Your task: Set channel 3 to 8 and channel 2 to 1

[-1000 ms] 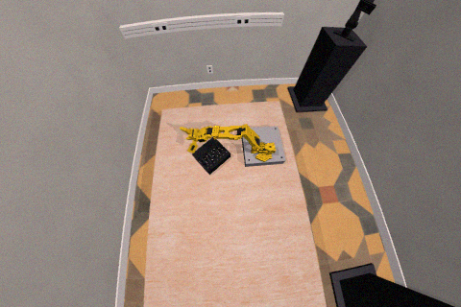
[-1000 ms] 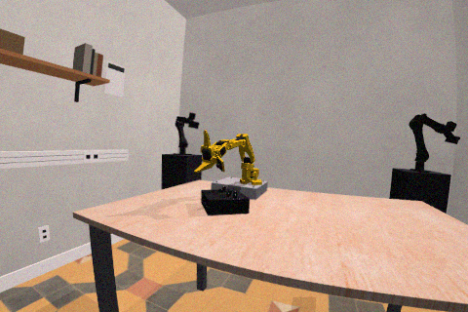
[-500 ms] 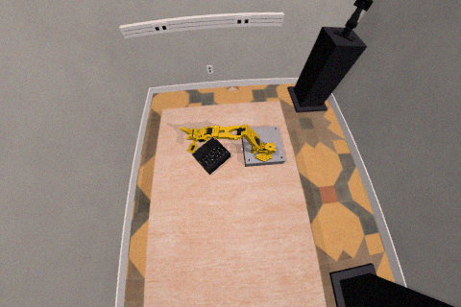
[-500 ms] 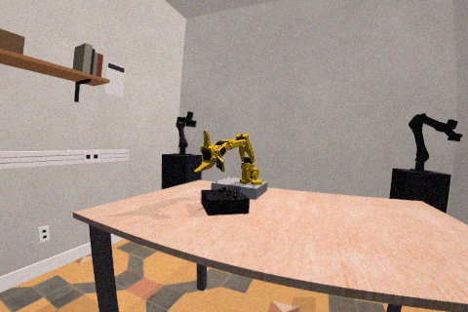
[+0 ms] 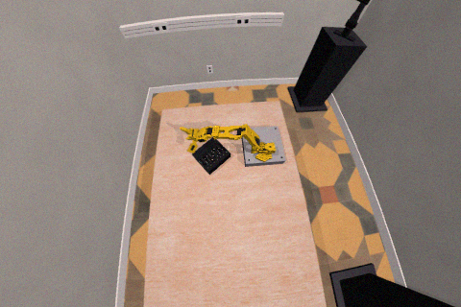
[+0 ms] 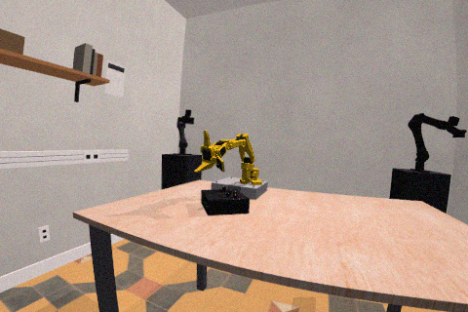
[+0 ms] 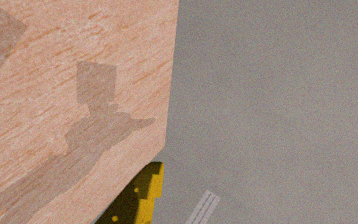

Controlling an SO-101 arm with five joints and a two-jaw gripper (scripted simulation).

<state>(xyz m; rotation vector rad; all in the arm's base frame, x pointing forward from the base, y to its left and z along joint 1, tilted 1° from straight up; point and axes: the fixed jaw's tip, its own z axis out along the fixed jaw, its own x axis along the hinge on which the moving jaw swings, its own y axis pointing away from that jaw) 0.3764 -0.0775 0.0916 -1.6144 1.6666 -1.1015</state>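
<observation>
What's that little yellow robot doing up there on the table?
The yellow arm stands on a grey plate on the wooden table. It reaches out above a small black box with sliders, the lighting desk. Its gripper is wide open, holds nothing, and hangs in the air above the box without touching it. No slider is being pushed right now.
</observation>
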